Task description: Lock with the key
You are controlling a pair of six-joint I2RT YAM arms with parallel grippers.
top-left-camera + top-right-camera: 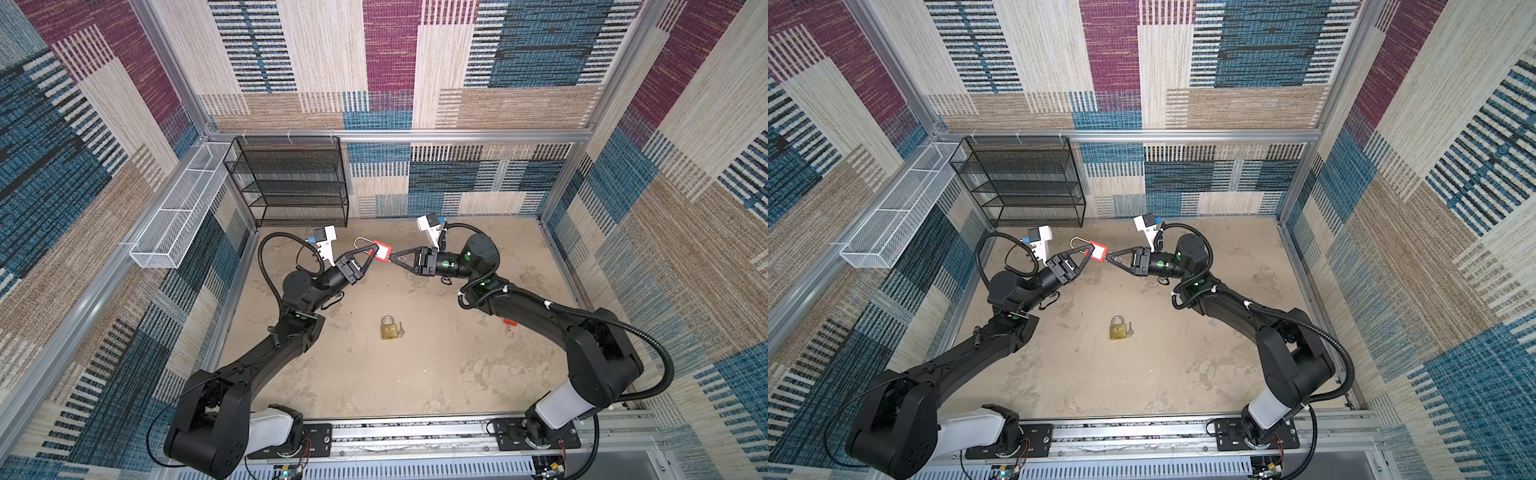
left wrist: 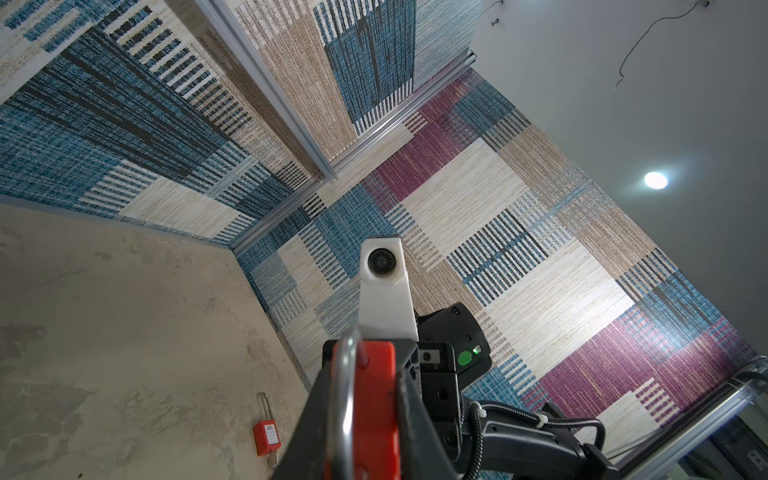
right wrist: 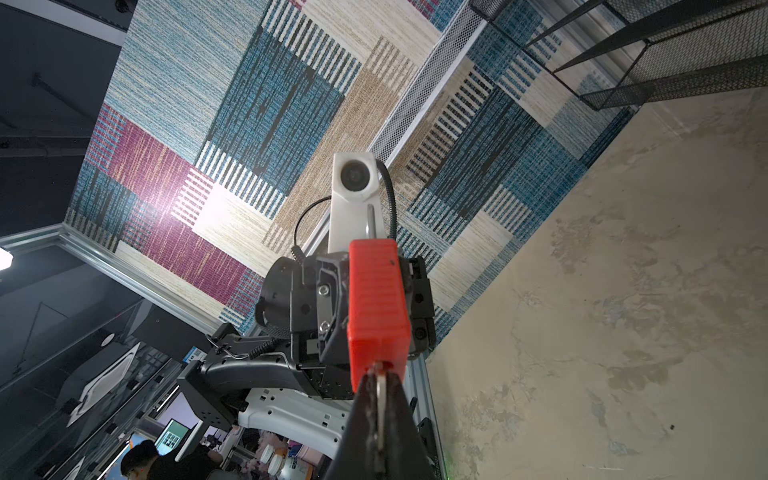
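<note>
Clamping red padlock (image 1: 382, 252), key (image 3: 380, 390), walls (image 1: 457, 187) well apart

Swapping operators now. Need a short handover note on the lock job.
Grippers: left gripper is shut on the red padlock, holding it clear of the table. The right gripper is shut on the key, which looks inserted in the padlock's bottom end.
Elsewhere: a brass padlock lies mid-table with a small key beside it. A second red padlock lies near the right arm.
Done: padlock up, key gripped at the lock.
Left: turn the key. I cannot tell whether the shackle is seated.
</note>
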